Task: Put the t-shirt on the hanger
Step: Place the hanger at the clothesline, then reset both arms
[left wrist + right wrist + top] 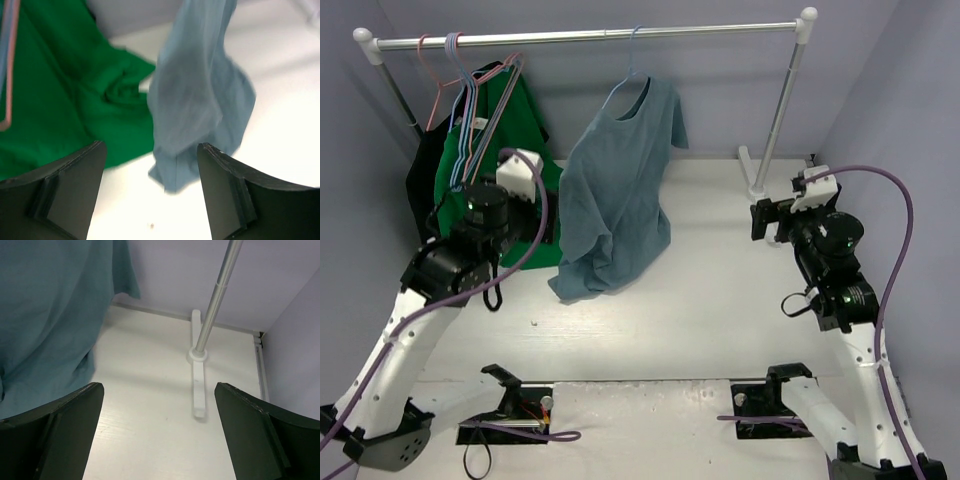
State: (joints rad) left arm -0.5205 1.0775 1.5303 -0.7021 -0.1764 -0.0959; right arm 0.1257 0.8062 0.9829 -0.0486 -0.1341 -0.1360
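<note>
Dusty grey-blue cotton t-shirt (620, 190) droops off thin light-blue wire hanger (617, 92). Looks soft, light, floppy; I'd pinch a shoulder seam. Left gripper (150, 147) and right gripper (159, 386) gape wide, holding nothing.

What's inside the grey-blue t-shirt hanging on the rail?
The light-blue hanger: only its hook and upper wires show above the collar, hung on the rail. The rest is covered by the t-shirt.

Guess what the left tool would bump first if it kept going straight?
Probably the drooping bottom of the dusty grey-blue cotton t-shirt, straight ahead of the open left tool, though depth is hard to judge.
</note>
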